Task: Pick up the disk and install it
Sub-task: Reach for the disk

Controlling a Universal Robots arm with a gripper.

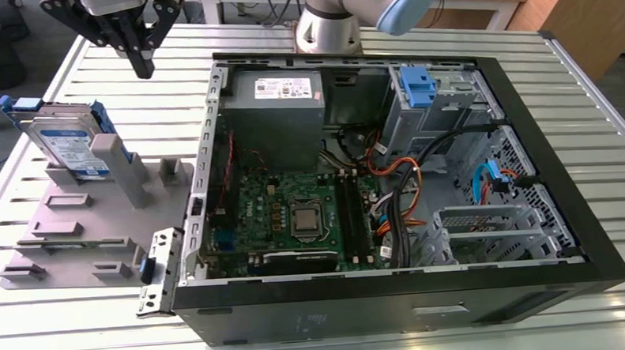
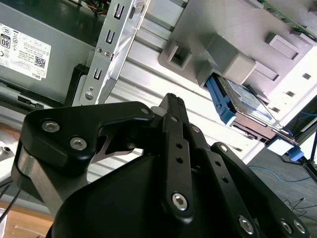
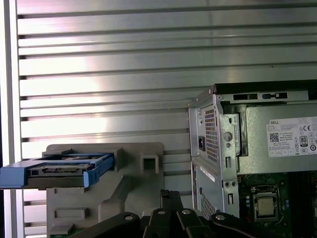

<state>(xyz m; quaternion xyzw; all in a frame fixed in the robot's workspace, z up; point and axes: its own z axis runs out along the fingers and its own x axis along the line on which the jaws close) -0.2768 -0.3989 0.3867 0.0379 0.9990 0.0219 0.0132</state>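
The disk (image 1: 67,146) is a silver drive with a blue-and-white label in a blue carrier frame. It stands on edge in a grey holder (image 1: 122,171) at the exterior view's left. My gripper (image 1: 142,68) hangs above the table behind the holder, between the disk and the open computer case (image 1: 565,172), touching neither. Its black fingers are shut together and hold nothing. The second wrist view has the gripper (image 2: 172,101) in front and the disk (image 2: 242,96) beyond it in the holder. In the first wrist view, the disk (image 3: 64,168) sits beside the case, and the gripper (image 3: 171,194) points between them.
The case lies open on a slatted metal table (image 1: 108,326). Inside are a grey power supply (image 1: 272,98), a motherboard (image 1: 293,211), cables and an upright grey bay with a blue tab (image 1: 419,87). The arm's base (image 1: 333,24) stands behind the case.
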